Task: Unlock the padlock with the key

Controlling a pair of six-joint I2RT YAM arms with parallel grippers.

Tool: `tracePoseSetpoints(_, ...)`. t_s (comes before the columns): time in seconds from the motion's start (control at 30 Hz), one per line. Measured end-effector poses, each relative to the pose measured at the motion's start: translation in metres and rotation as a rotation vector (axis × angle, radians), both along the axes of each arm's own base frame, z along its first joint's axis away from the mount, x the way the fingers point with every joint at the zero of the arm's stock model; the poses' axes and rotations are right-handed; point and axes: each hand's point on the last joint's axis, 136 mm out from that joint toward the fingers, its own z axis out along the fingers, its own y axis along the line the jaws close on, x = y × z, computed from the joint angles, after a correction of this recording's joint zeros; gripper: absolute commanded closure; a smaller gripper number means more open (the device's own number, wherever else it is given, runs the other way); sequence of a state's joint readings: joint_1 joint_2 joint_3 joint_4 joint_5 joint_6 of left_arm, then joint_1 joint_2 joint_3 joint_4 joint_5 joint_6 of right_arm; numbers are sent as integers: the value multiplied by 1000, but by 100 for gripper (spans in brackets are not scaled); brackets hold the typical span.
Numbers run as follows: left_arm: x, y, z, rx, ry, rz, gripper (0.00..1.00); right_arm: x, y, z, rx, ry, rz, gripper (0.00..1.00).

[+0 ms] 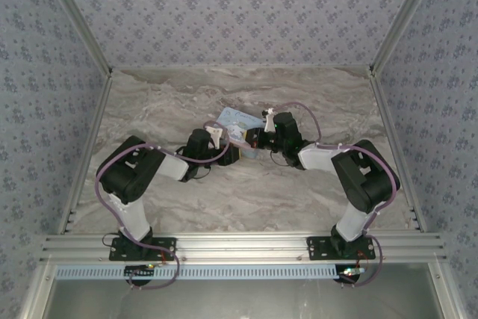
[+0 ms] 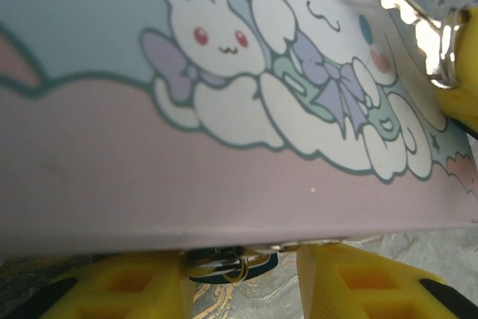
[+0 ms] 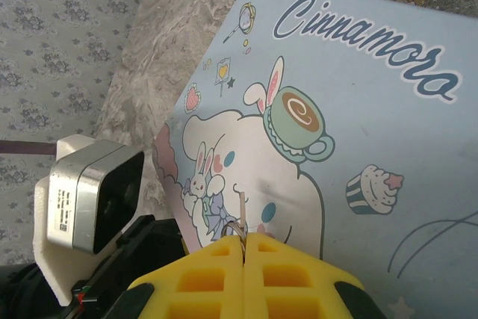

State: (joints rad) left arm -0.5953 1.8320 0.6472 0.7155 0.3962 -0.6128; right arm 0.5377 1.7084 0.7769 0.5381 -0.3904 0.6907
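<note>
- Top view: both arms reach in over the marble table (image 1: 224, 207) and meet at a light-blue tin (image 1: 237, 118) near its middle.
- The left gripper (image 1: 224, 142) sits at the tin's near-left edge and the right gripper (image 1: 259, 138) at its near-right edge, close to each other. The padlock is too small to make out here.
- Left wrist view: the tin (image 2: 224, 169) with its cartoon rabbits is very close.
- Just under the tin's edge, the left gripper (image 2: 239, 282) has its yellow fingers apart, either side of the padlock (image 2: 224, 265). The padlock is small, dark and bluish, with a metal loop. A gap shows beside the right-hand finger, so the grip looks released.
- At upper right a toothed silver key (image 2: 407, 13) on a ring (image 2: 447, 54) lies over the tin, well apart from the padlock.
- Right wrist view: the right gripper (image 3: 243, 274) is clenched on the key (image 3: 240, 207), whose blade points up over the tin (image 3: 358, 132).
- The left arm's camera (image 3: 89, 192) is at lower left.
</note>
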Motion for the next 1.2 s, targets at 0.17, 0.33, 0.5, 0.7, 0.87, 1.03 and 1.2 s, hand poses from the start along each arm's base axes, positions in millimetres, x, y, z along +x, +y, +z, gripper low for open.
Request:
tracePoseSetpoints(0.17, 1, 1, -1, -4, 7, 8, 66, 0, 0, 0, -1, -4, 1, 100)
tracePoseSetpoints(0.33, 2, 2, -2, -7, 17, 19, 72, 0, 1, 1, -9, -17, 10, 100)
tracePoseSetpoints(0.5, 3, 2, -2, -16, 32, 30, 75, -3, 2, 4, -34, -51, 30, 100)
tracePoseSetpoints(0.7, 2, 1, -2, -37, 68, 51, 77, -15, -5, 28, -62, -170, 53, 100)
tracePoseSetpoints(0.87, -1, -1, 1, -72, 125, 79, 80, -43, -20, 42, -101, -302, 82, 100)
tracePoseSetpoints(1.03, -10, -9, 13, -113, 181, 100, 84, -81, -29, 34, -163, -392, 154, 100)
tracePoseSetpoints(1.2, -21, -17, 35, -157, 222, 116, 86, -107, -40, 16, -216, -429, 191, 100)
